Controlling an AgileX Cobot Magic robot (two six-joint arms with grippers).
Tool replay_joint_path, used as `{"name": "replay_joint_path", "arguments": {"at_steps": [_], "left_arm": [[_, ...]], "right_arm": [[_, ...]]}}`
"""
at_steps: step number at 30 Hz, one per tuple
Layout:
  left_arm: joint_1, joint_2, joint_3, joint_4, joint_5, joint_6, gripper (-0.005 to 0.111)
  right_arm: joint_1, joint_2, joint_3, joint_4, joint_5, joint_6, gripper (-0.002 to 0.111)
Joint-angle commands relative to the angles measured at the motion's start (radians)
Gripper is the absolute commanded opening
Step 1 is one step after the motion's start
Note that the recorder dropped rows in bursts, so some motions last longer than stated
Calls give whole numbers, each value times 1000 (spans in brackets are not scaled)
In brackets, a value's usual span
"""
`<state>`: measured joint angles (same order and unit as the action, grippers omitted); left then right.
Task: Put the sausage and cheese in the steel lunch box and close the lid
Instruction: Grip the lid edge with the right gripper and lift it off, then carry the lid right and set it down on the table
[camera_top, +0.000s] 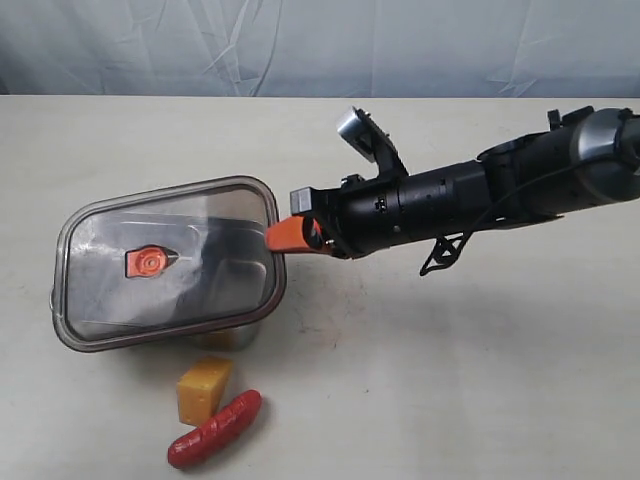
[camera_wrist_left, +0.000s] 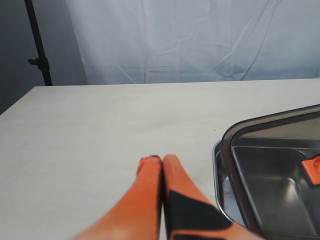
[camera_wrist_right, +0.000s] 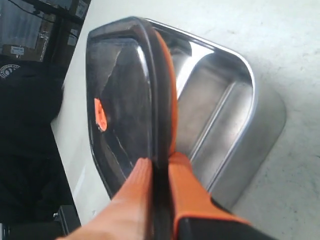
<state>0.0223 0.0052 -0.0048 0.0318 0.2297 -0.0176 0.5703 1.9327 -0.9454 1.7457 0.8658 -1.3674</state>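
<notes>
The right gripper (camera_wrist_right: 158, 165) is closed tight on the edge of the lid (camera_wrist_right: 122, 95). One orange finger (camera_wrist_right: 131, 200) is on each side of the rim. The lid is tipped up over the steel lunch box (camera_wrist_right: 235, 100), not lying flat on it. The left gripper (camera_wrist_left: 157, 161) is pressed shut with nothing in it. It hangs well above the table (camera_wrist_left: 100, 130), beside the box.

The table is pale cream with tiny specks. Behind it hangs a wrinkled light cloth (camera_top: 300, 45). The left wrist view shows a thin dark stand (camera_wrist_left: 37, 50) at the side of the cloth.

There is one lid, one lunch box, one cheese (camera_top: 205, 388) and one sausage (camera_top: 215, 430). There are two grippers.

The lid is dark and see-through, with round corners. It has an orange strip under its rim and a small orange tab (camera_top: 148, 262) in the middle. The box is shiny steel with a wall inside that splits it. The cheese is a small yellow-orange block. The sausage is red, shiny and a bit bumpy. Both lie on the table right beside each other, outside the box and near its long side.
</notes>
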Motion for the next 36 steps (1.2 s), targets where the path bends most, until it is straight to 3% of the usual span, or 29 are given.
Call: {"name": "replay_joint_path", "arguments": {"at_steps": [1,23,28,33,36], "left_arm": [[6,-5,5,0,1,0,0],[6,-5,5,0,-1,0,0],[6,-5,5,0,4,0,0],[6,-5,5,0,4,0,0],[6,-5,5,0,9,0,0]], "right_arm": [[-1,-48,0,-1,-11,-19,-1],[-1,-90,-91,-1,43,-28,-1],[-50,-143,-128,-1,16,-28,-1],[-138,-242,-149,-170,-151,-9,-1],[-174,-313,-149,-367,-308,36,-1]]}}
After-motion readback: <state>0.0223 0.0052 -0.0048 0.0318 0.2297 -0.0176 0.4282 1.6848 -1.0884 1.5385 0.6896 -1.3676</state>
